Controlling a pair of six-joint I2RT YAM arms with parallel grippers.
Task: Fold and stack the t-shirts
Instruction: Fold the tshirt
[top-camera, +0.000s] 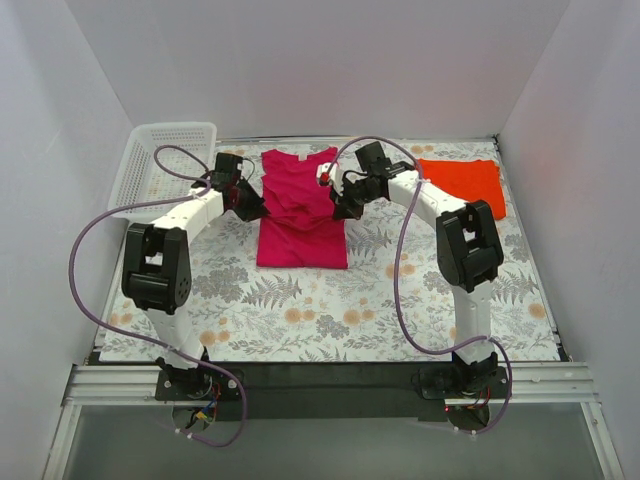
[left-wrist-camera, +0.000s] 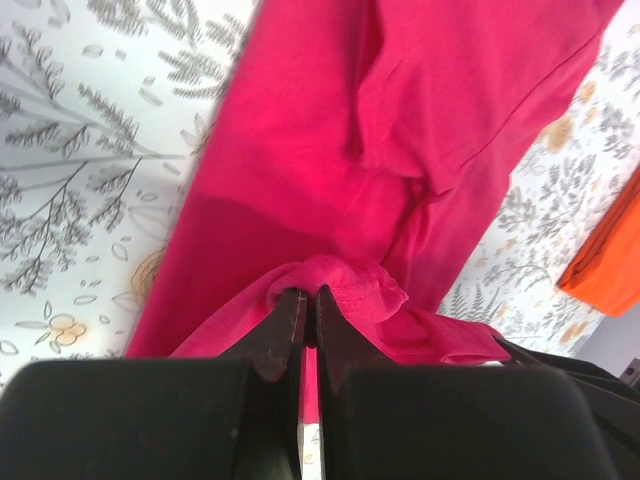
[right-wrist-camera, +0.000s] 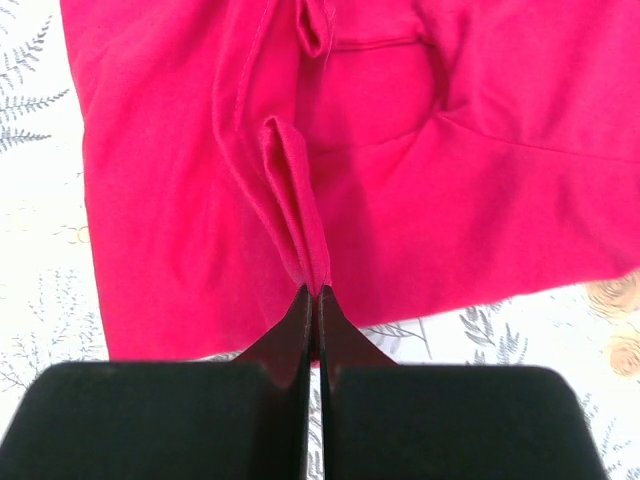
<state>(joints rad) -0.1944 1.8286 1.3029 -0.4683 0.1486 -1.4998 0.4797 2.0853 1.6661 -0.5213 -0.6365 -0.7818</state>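
While the pink t-shirt (top-camera: 302, 215) lay mid-way across the floral table (top-camera: 300, 300), the left gripper (left-wrist-camera: 308, 303) was clamped on one bunched side and the right gripper (right-wrist-camera: 316, 297) pinched the other. The orange t-shirt (top-camera: 462, 183) sat far right.

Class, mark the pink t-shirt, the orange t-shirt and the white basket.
pink t-shirt (top-camera: 300, 245): top external view, lower body panel.
orange t-shirt (top-camera: 462, 182): top external view, its middle.
white basket (top-camera: 140, 170): top external view, lattice floor.
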